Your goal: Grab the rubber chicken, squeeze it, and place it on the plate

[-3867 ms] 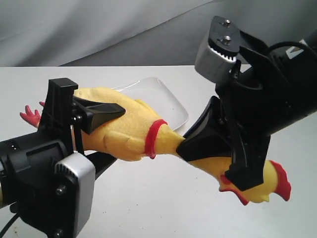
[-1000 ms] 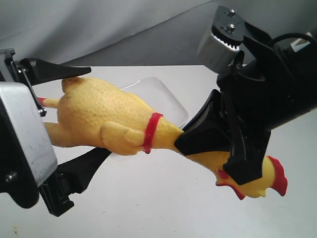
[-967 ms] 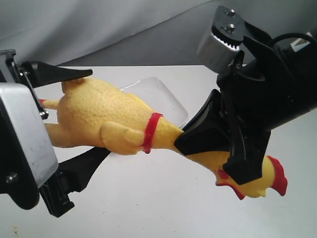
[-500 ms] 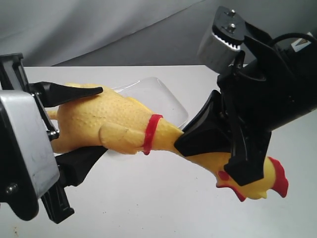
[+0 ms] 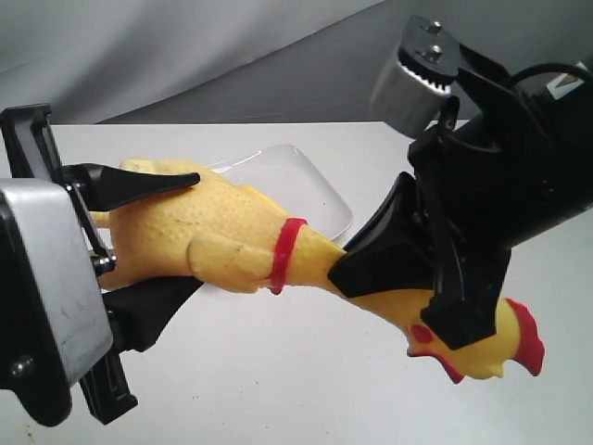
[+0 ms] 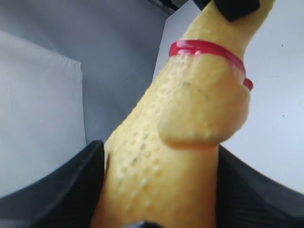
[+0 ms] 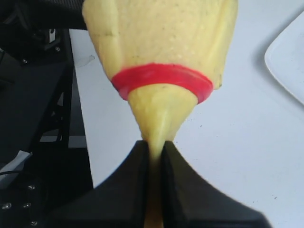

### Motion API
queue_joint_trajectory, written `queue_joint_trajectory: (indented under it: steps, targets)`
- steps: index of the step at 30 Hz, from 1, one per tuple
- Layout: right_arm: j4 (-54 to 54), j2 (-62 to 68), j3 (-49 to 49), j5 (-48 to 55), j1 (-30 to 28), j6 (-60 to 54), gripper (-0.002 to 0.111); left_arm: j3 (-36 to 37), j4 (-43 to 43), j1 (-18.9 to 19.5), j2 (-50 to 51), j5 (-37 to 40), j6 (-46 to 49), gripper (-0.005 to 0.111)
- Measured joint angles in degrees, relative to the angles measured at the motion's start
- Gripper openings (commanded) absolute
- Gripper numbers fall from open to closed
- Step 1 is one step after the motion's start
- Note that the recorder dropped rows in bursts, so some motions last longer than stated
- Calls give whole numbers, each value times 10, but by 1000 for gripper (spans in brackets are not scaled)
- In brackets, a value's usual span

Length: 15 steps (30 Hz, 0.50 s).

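Observation:
The yellow rubber chicken (image 5: 222, 236) hangs in the air above the table, held at both ends. My left gripper (image 5: 196, 230) is shut on its bumpy body, one black finger (image 5: 139, 184) on top and one underneath, both pressing the skin. My right gripper (image 5: 343, 273) is shut on the thin neck just past the red band (image 5: 285, 255); the head with red comb (image 5: 523, 338) sticks out beyond it. The white square plate (image 5: 310, 185) lies on the table behind the chicken, partly hidden. The left wrist view shows the body (image 6: 180, 128) wedged between both fingers; the right wrist view shows the neck (image 7: 159, 128) pinched flat.
The white table (image 5: 306, 380) stretches below the chicken, with grey cloth (image 5: 185, 56) behind it. A corner of the plate (image 7: 289, 57) shows in the right wrist view. Both arms' black bodies fill the left and right foreground of the exterior view.
My left gripper's jaws have closed in a little on the chicken's body. The right gripper has kept its grip on the neck, barely moving.

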Motion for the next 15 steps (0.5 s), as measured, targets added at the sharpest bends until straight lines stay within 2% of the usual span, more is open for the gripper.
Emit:
queue_joint_trajectory:
  steps: [3,4,5,9,15]
  targets:
    - [3,0,0,0,0,19,0,0,0,0,0,0,49,77]
    - [5,0,0,0,0,26,0,0,0,0,0,0,68,82]
    - [5,0,0,0,0,35,0,0,0,0,0,0,83,85]
    - [20,0,0,4,-12,53,0,0,0,0,0,0,101,81]
    - [100,0,0,56,-79,26,0,-1,1,0,0,-21,108,80]
